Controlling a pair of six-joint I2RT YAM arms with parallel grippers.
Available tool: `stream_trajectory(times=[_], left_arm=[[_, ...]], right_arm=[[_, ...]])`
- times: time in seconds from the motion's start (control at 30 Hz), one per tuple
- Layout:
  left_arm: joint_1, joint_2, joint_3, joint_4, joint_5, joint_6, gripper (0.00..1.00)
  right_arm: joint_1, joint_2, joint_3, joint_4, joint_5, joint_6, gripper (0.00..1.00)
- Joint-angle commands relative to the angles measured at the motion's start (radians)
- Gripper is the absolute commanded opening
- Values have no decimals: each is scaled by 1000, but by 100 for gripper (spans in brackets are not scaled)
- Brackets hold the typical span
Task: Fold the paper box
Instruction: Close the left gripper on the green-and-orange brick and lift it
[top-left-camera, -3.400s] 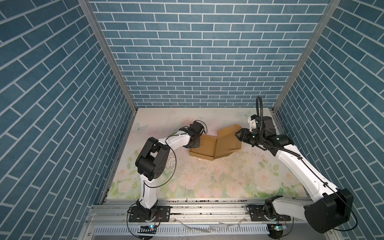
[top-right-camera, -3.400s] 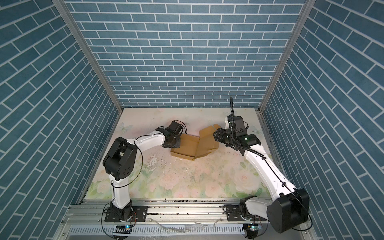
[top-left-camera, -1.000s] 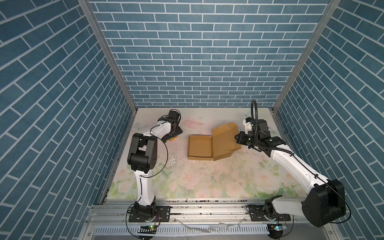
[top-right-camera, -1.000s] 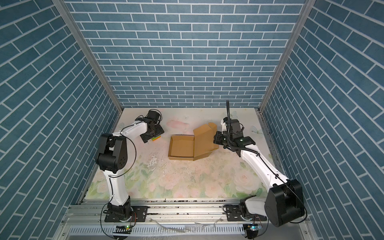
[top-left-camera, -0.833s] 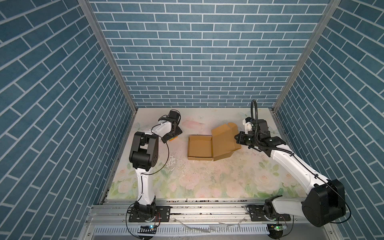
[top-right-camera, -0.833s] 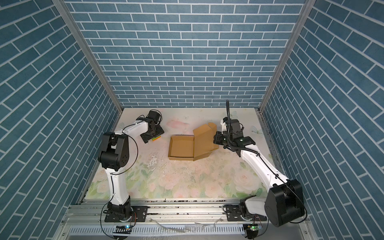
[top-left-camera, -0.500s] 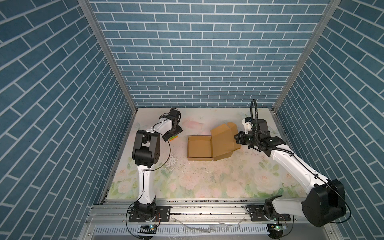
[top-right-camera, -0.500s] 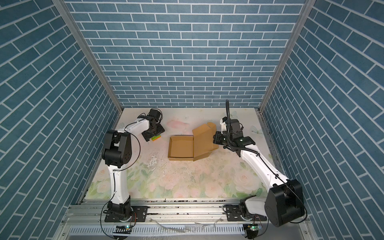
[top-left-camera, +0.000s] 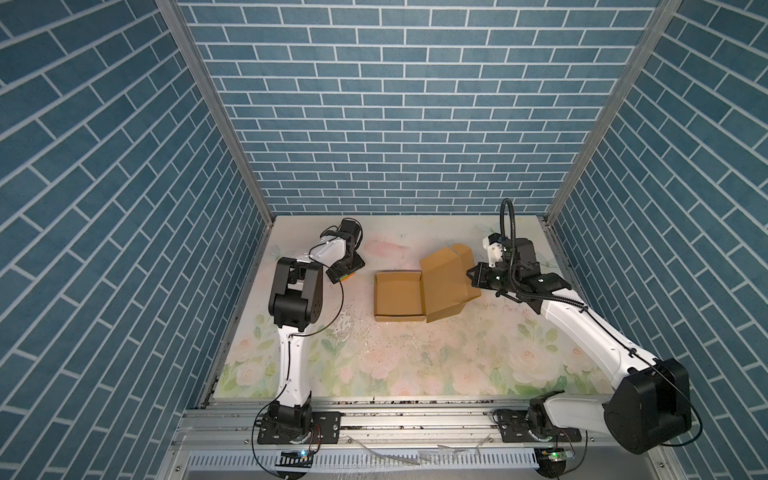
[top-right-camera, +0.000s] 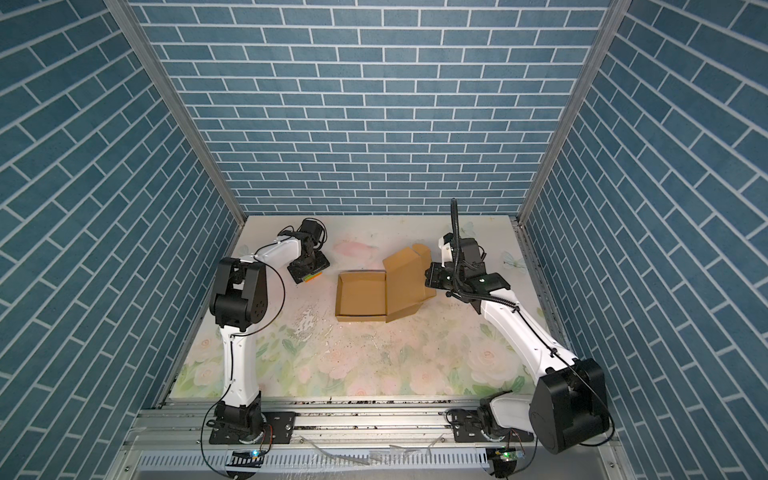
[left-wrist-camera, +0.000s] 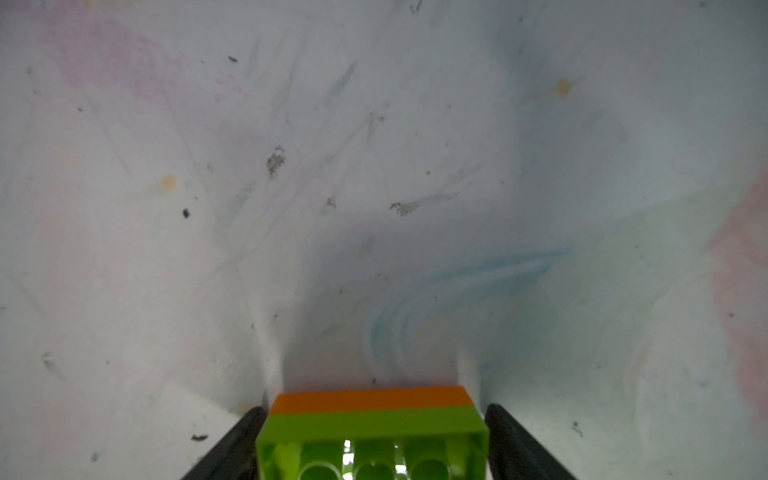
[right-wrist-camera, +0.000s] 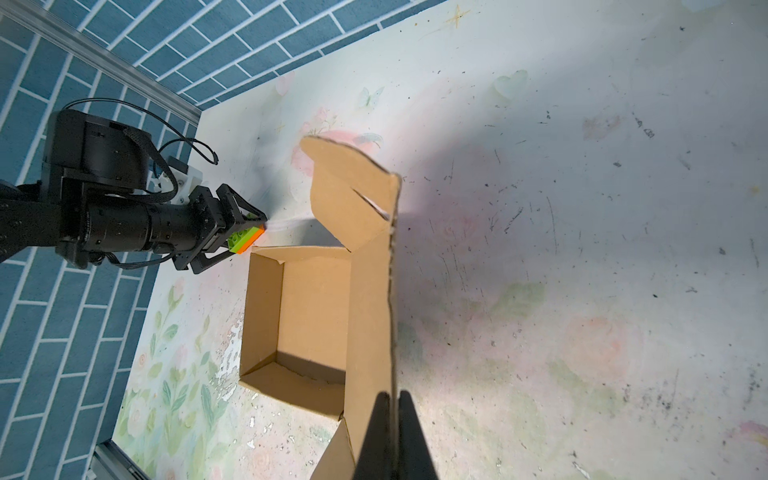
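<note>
Between fingers of right hand (right-wrist-camera: 392, 397), pressed together: paper box (right-wrist-camera: 316, 299) lid edge pinched; left hand (left-wrist-camera: 375, 409) straddles green-orange brick (right-wrist-camera: 243, 240), grip unclear.

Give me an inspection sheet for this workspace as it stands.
Surface: floral tabletop, scuffed and flaked.
Job's things: paper box, open, lid raised.
Clutter: green-and-orange toy brick, apart from the box.
Grippers: left gripper straddles the brick, grip unclear; right gripper shut on the lid's edge.
Cables: black hose arches over the right arm; thin cable loops off the left arm.
Surroundings: blue brick-pattern walls; metal rail in front.
</note>
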Motion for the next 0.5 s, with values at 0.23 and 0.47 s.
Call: stream_trajectory(times=[0.23,0.47], left_arm=[[9,-51,-19,-20,-17,56,66],[4,-188,-92,1,-19,104,65]], right_arm=[[6,-15,0,29,-9,-27,0],[5,-7,0,29,0,-29,0]])
